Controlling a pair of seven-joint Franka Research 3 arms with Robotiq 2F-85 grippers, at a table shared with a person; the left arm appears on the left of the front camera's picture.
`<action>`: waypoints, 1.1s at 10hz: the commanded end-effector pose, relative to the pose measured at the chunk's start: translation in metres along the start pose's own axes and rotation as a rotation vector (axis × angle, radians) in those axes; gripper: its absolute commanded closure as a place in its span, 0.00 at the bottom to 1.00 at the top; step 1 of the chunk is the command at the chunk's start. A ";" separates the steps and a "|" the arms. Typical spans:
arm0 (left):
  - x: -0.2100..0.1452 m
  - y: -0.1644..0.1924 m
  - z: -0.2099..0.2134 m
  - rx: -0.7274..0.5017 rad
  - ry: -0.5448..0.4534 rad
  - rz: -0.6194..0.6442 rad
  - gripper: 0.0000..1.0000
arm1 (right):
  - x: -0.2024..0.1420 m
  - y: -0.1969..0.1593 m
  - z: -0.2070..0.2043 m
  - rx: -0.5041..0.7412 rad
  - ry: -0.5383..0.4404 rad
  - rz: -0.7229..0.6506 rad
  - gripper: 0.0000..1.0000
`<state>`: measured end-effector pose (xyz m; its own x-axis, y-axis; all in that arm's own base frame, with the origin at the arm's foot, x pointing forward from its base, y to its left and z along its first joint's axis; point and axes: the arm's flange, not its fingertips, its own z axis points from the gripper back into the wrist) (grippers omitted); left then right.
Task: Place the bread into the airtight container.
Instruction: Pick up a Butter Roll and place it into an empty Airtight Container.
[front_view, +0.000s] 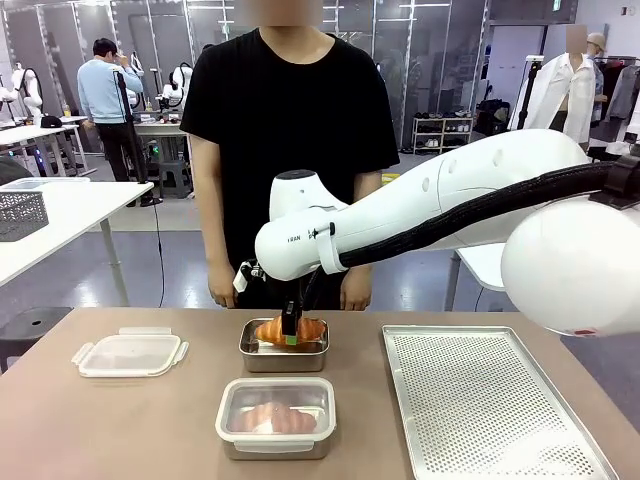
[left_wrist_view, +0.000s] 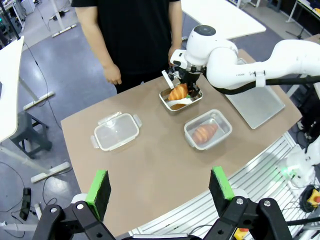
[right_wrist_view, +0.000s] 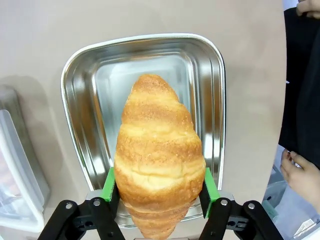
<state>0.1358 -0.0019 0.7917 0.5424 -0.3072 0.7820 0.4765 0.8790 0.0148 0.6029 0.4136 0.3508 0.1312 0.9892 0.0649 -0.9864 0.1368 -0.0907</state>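
Right wrist view: right gripper (right_wrist_view: 159, 187) clamped on bread (right_wrist_view: 157, 160), over open steel container (right_wrist_view: 218, 100) | left gripper (left_wrist_view: 160, 184) spread, empty, high above table (left_wrist_view: 150, 165) | front: lidded box (front_view: 276, 415) nearest | lid (front_view: 129, 353) left, tray (front_view: 490, 400) right | person (front_view: 290, 130) behind

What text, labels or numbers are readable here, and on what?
Right arm, small dark print on its white link: too small and blurred to read.
Same print in the left wrist view: also unreadable.
Croissant, open steel container, lidded container, loose lid, perforated tray: no print visible.
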 end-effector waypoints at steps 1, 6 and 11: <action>0.000 -0.002 0.002 -0.003 -0.009 -0.004 0.00 | 0.005 0.001 0.004 -0.001 0.011 -0.026 0.12; 0.000 -0.002 0.002 -0.003 -0.009 -0.004 0.00 | 0.002 0.008 0.012 0.001 -0.006 -0.012 0.00; 0.000 -0.002 0.002 -0.003 -0.009 -0.004 0.00 | 0.004 0.001 0.006 -0.006 -0.006 0.004 0.00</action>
<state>0.1358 -0.0019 0.7917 0.5424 -0.3072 0.7820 0.4765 0.8790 0.0148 0.6021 0.4170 0.3570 0.1271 0.9897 0.0662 -0.9867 0.1330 -0.0931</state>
